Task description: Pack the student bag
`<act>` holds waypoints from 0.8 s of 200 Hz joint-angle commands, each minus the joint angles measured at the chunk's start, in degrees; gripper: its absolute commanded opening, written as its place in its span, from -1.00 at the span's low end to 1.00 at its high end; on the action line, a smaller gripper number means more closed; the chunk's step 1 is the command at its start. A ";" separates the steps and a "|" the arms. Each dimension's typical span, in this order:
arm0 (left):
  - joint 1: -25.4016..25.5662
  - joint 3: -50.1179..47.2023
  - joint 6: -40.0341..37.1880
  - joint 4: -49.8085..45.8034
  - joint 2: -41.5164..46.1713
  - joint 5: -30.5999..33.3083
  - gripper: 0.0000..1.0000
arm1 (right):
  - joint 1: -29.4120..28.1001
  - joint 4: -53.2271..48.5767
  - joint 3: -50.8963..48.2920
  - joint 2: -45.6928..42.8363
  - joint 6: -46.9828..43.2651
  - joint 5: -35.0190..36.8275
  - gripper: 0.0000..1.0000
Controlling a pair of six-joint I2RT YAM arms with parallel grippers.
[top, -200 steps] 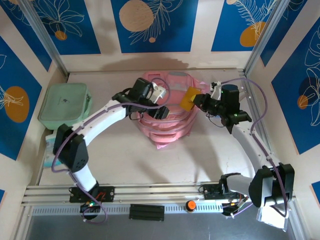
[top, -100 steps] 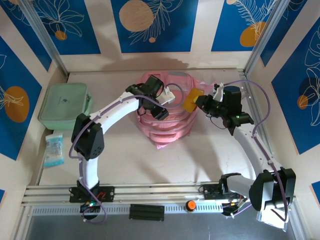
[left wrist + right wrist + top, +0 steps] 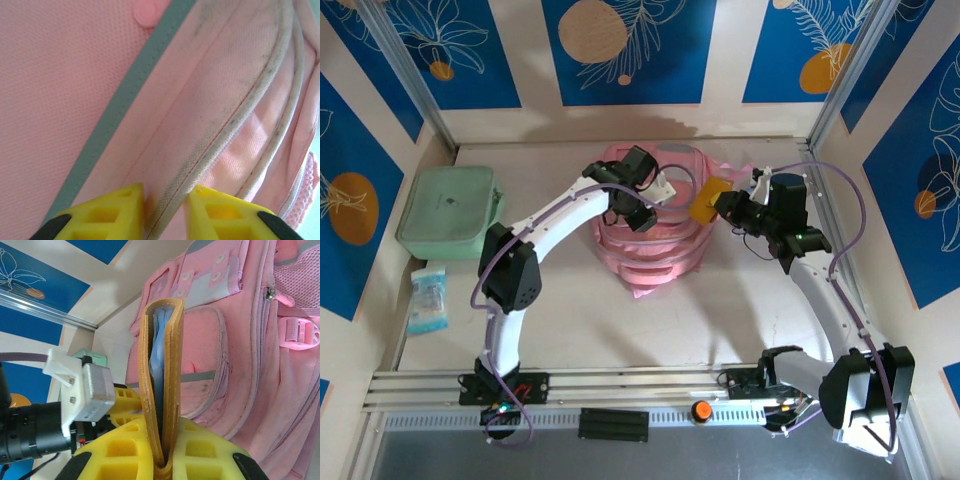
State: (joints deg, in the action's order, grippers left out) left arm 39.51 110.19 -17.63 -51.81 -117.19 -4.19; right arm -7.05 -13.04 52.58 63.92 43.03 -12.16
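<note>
Left gripper (image 3: 165, 200) closing on a piped seam of the student bag (image 3: 660, 258); right gripper (image 3: 162, 440) clamps a flat orange case (image 3: 174, 370) edge-up beside it.

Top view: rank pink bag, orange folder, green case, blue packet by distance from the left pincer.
1. student bag: its edge is between the left pincer's closing fingers
2. orange folder: just right
3. green case: far left
4. blue packet: left edge, nearer the bases

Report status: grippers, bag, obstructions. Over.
Left gripper closing on student bag pocket rim. Right gripper shut on orange wallet, near the bag. No obstruction seen.
</note>
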 commanded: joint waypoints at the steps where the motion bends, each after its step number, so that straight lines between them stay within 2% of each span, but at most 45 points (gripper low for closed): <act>1: -0.26 3.00 2.20 -0.21 0.30 1.90 -0.57 | 0.28 -0.40 -0.89 -1.85 -0.31 0.29 -0.91; 34: -0.40 2.92 2.84 0.87 1.90 1.13 -0.71 | 0.55 -0.95 -1.27 -2.57 -0.23 0.65 -0.91; 72: -0.62 2.75 5.22 3.00 2.58 -1.57 -1.00 | 0.59 -0.71 -3.21 -3.92 1.99 1.83 -0.91; 126: -0.62 1.69 10.33 7.64 5.97 -6.45 -1.00 | 0.90 -4.96 -4.34 -6.09 5.25 7.31 -0.91; 160: -0.24 0.58 15.57 12.46 9.26 -11.17 -1.00 | 1.25 -7.02 -5.57 -5.65 11.05 1.94 -0.91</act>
State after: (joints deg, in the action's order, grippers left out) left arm 39.31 111.22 -7.75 -45.69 -113.73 -9.10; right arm -6.15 -18.06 48.29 58.98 49.08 -6.83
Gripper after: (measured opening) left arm 0.062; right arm 0.094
